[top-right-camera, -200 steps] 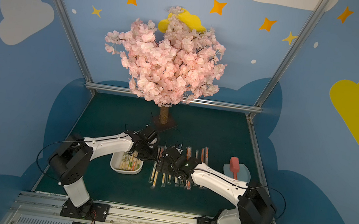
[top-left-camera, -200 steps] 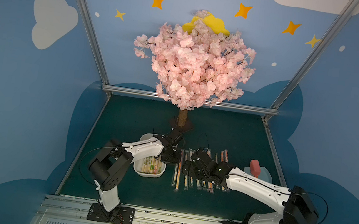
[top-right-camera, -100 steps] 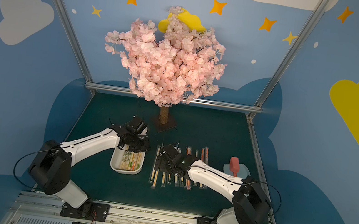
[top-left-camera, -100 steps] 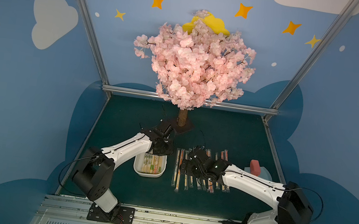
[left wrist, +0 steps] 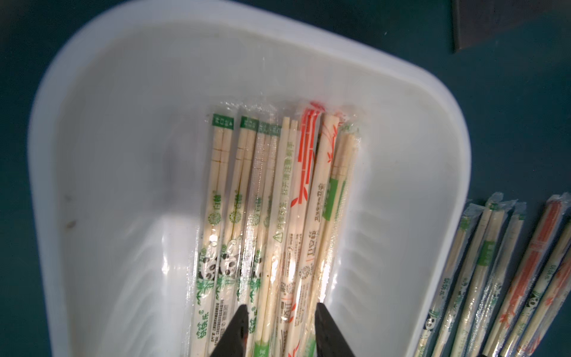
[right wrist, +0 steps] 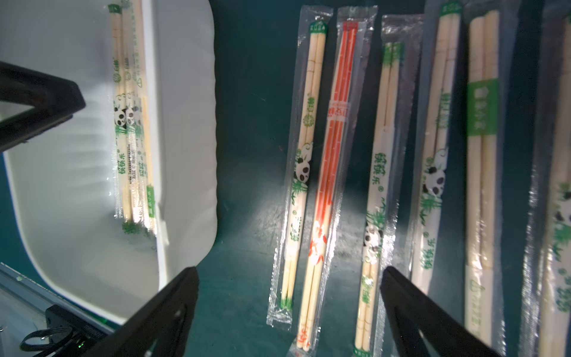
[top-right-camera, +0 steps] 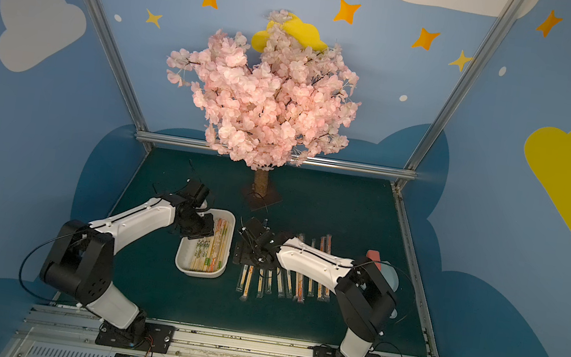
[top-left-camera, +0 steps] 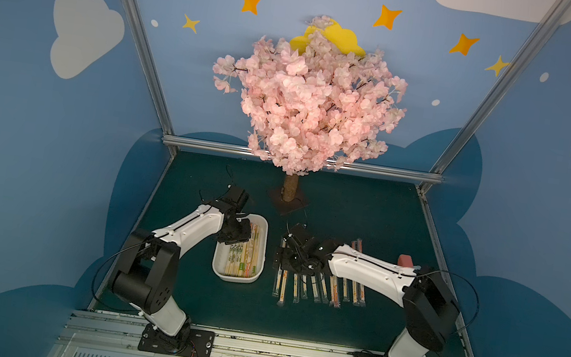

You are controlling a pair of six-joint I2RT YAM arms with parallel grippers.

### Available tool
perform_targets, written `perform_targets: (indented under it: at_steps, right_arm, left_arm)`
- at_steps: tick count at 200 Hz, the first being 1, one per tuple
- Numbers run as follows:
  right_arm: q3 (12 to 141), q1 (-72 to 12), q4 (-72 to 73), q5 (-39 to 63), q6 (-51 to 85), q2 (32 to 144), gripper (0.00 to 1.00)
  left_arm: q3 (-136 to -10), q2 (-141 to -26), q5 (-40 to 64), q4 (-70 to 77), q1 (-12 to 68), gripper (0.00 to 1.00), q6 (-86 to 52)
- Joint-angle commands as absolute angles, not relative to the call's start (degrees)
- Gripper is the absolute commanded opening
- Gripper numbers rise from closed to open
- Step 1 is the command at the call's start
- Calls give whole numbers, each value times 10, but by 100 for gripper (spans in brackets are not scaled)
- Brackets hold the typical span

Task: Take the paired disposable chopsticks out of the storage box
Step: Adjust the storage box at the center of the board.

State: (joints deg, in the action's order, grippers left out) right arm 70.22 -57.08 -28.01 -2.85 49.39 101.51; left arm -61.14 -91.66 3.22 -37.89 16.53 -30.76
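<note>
Black-fingered, the left gripper [left wrist: 281, 309] stands partly released and grasps nothing, low over the paired disposable chopsticks [left wrist: 278, 201] that lie bunched lengthwise in the white storage box [left wrist: 448, 129]. Just beside the box, the right gripper [right wrist: 289, 273] hangs spread wide and empty above a row of sleeved pairs [right wrist: 336, 123] laid side by side on the dark green mat [right wrist: 247, 108].

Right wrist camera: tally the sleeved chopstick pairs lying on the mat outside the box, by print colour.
Green-printed chopstick pairs: 5 (one cut off at the frame edge)
Orange-printed chopstick pair: 1
Total: 6
</note>
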Motion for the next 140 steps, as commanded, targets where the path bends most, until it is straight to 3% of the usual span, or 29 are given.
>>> perform_targets:
  at_steps: [1, 83, 140]
  right_arm:
    - [740, -568, -320, -2, 473, 1053, 95]
    - [844, -570, -339, 43, 450, 1144, 95]
    - [785, -570, -313, 35, 469, 1104, 94]
  left_arm:
    - [-615, -932, 36, -396, 163, 35, -288]
    - [-629, -969, 34, -400, 160, 30, -283]
    - [-654, -1003, 12, -417, 156, 28, -272]
